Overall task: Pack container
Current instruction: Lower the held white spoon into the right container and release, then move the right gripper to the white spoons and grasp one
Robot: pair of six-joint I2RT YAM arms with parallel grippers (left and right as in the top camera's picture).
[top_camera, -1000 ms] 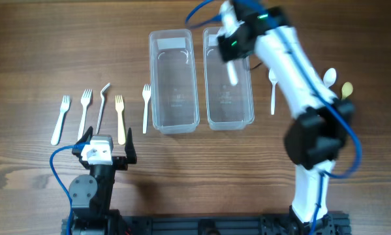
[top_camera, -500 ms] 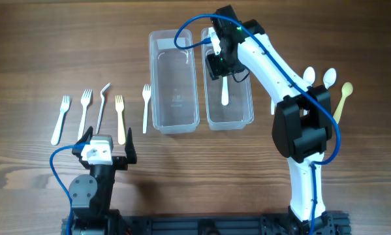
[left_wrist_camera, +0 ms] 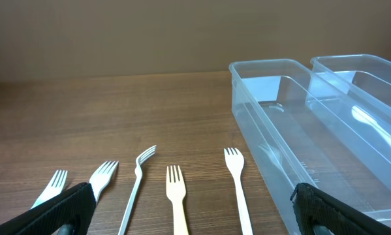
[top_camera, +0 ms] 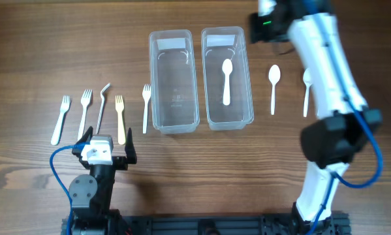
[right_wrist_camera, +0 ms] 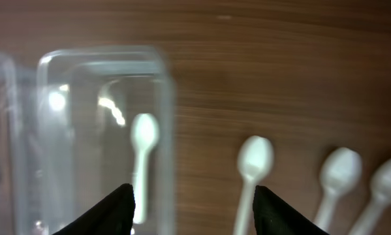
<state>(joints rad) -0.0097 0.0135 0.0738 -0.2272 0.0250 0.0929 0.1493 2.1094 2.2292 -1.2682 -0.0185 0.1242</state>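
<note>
Two clear containers stand side by side, the left one point(top_camera: 173, 81) bare, the right one point(top_camera: 210, 98) holding one white spoon point(top_camera: 226, 81). High over the far end, between that container point(right_wrist_camera: 104, 62) and the loose spoons, my right gripper point(right_wrist_camera: 192, 209) hangs open and holds nothing. The dropped spoon point(right_wrist_camera: 143, 150) shows blurred through the wall. White spoons point(top_camera: 273, 83) point(top_camera: 305, 91) lie on the wood to the right. Several forks point(top_camera: 120, 117) lie in a row at the left. My left gripper point(left_wrist_camera: 192, 215) is open near the front edge, just short of the forks point(left_wrist_camera: 175, 196).
The right arm point(top_camera: 326, 72) crosses above the spoons on the right and hides part of them. A white bent-necked fork point(top_camera: 102, 104) lies among the others. The left arm's base point(top_camera: 91, 189) sits at the front left.
The right gripper opened and let the white spoon fall into the right container. It then rose and swung to the right, past the container's far corner. The left arm stayed still.
</note>
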